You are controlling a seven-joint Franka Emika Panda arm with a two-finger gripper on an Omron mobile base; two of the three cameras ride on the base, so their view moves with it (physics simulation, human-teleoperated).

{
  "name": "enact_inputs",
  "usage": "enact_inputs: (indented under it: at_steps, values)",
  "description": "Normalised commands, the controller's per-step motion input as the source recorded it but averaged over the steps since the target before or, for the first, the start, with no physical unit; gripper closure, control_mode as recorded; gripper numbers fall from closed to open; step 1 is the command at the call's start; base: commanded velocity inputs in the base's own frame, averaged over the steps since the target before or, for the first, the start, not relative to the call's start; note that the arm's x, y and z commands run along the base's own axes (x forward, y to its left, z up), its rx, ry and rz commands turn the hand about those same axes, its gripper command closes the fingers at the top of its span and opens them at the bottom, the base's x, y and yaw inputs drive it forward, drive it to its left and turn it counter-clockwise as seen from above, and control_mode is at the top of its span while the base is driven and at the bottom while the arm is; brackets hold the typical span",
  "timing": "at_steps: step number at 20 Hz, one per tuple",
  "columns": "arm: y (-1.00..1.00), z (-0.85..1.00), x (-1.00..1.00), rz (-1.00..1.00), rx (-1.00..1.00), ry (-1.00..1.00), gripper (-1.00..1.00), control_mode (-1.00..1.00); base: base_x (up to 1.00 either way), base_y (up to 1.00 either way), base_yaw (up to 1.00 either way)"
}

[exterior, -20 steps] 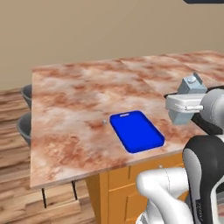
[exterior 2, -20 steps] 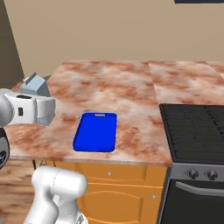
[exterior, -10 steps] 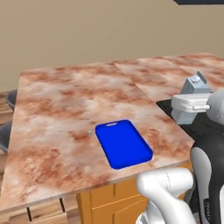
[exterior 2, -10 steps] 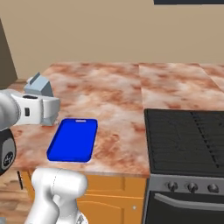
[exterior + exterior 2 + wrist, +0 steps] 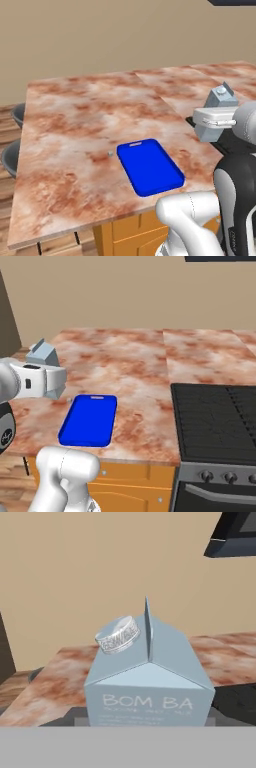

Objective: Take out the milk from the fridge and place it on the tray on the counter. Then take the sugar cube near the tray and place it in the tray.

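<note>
While the milk (image 5: 149, 679) fills the hand view, fingers stay hidden.

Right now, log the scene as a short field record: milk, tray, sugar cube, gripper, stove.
milk: carton upright at the gripper, gabled top and round cap showing, held above the counter
tray: blue tray flat near the counter's front edge, nothing in it
sugar cube: tiny cube on the counter beside the tray's handle end
gripper: carrying the milk; fingers hidden
stove: dark cooktop right of the tray

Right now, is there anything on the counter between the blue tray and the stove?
No. In the right base view, only bare marbled counter lies between the tray and the stove.
</note>
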Motion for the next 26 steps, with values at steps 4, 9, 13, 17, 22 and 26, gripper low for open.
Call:
enact_inputs:
  at_steps: [4,9,13,17,22,26]
  values:
    - [0.0,0.0,0.0,0.0,0.0,0.0,1.0,1.0,0.02,0.0,0.16]
    - [0.0,0.0,0.0,0.0,0.0,0.0,1.0,1.0,0.11,-0.01,0.19]
    - [0.0,0.0,0.0,0.0,0.0,0.0,1.0,1.0,0.03,-0.16,0.14]
    - [-0.27,-0.37,0.05,0.11,0.0,0.0,1.0,-1.0,0.0,0.0,0.0]
    - [-0.11,-0.55,0.24,0.13,0.0,0.0,1.0,-1.0,0.0,0.0,0.0]
    - [-0.04,-0.51,0.44,0.23,0.0,0.01,1.0,-1.0,0.0,0.0,0.0]
